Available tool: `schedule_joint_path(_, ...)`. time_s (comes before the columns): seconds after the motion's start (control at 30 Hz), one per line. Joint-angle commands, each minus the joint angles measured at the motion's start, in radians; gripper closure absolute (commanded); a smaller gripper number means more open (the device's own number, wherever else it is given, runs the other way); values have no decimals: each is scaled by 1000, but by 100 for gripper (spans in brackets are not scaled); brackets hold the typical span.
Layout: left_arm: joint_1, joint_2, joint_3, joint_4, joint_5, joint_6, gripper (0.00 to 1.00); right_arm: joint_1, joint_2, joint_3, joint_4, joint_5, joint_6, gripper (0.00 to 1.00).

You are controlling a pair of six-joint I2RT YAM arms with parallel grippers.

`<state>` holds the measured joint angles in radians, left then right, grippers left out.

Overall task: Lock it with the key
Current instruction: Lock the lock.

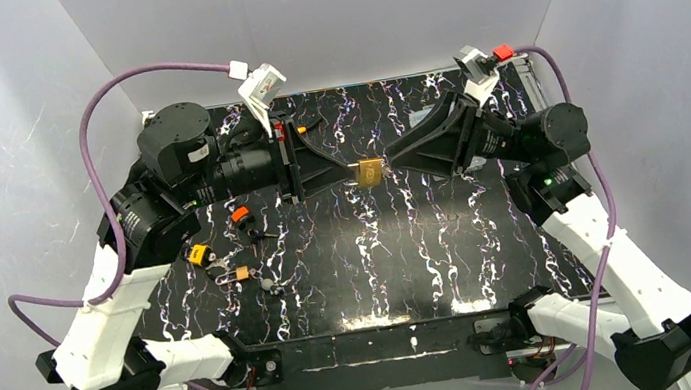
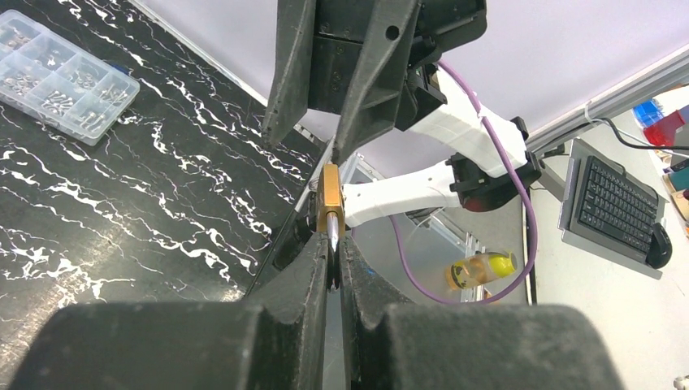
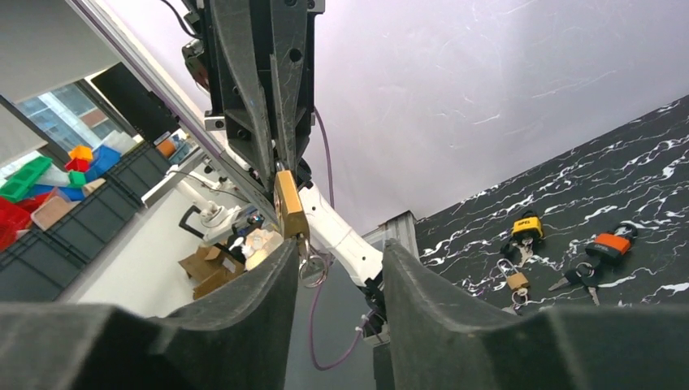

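Note:
A brass padlock [image 1: 370,173] hangs in the air over the middle back of the table, between the two grippers. My left gripper [image 1: 351,176] comes in from the left and is shut on it. In the left wrist view the fingers [image 2: 313,260] pinch a thin silver part of the padlock [image 2: 330,199], seen edge-on. My right gripper [image 1: 391,169] faces it from the right with its jaws apart. In the right wrist view the padlock [image 3: 289,203] sits just past my left fingertip. A key ring [image 3: 313,269] dangles from its underside into the gap of the right gripper [image 3: 340,248]. The key itself is hidden.
Left of centre on the black marbled table [image 1: 431,264] lie a yellow padlock [image 1: 198,254], an orange one [image 1: 240,214] and a small brass one [image 1: 242,272] with keys. A clear parts box [image 2: 61,77] lies on the table in the left wrist view. White walls close in three sides.

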<state>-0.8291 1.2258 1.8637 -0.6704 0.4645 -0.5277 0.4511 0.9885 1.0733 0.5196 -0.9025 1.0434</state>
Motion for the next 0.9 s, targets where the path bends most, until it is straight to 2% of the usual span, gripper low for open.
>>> schedule_joint_path(0.0,-1,1,27,30,33,-10,100,6,19,71,17,-35,2,55)
schedule_joint_path(0.37,1,17,49,-7,-22,-14,100,52,22,75,5,-67,-9,57)
schedule_joint_path(0.63,4,21,51,2,-10,-21,100,58,16,72,-8,-68,-16,65)
schedule_joint_path(0.87,6,14,48,4,-15,-20,100,59,19,71,-21,-67,-22,88)
